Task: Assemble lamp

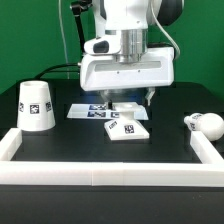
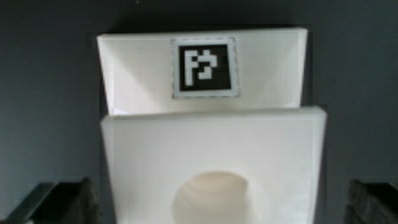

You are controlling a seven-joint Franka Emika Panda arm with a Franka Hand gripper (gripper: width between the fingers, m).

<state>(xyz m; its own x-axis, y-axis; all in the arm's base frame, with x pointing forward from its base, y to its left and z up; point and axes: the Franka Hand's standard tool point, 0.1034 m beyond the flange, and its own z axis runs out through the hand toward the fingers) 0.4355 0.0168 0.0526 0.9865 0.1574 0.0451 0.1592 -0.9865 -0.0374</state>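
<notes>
Gripper (image 1: 131, 100): the two-finger claw of the white arm points straight down and is released. In the wrist view its two dark fingers (image 2: 54, 200) stand spread wide, one on each side of the part below, with a thin dark gap on either side. Nothing is grasped.

Small square white plastic base (image 1: 128, 128): it lies flat on the black table (image 1: 90, 150), directly under the claw. In the exterior view the fingertips appear to hang level with its top, not touching. The wrist view shows a black-and-white square tag (image 2: 205, 68) on its far portion and a round hole (image 2: 217, 190) in the nearer portion, between the fingers.

Marker board (image 1: 92, 111): the thin flat white board with printed tags lies just behind the base, toward the exterior view's left. Whether the two touch cannot be told.

Larger tapered cup-like white shade (image 1: 35, 105): it stands upright with the narrow end up, well apart at the exterior view's left, one tag facing the camera.

Round white bulb (image 1: 205, 124): it lies on its side at the exterior view's right, well apart from the base.

Low white rail (image 1: 100, 176): it borders the table's front and both sides.
</notes>
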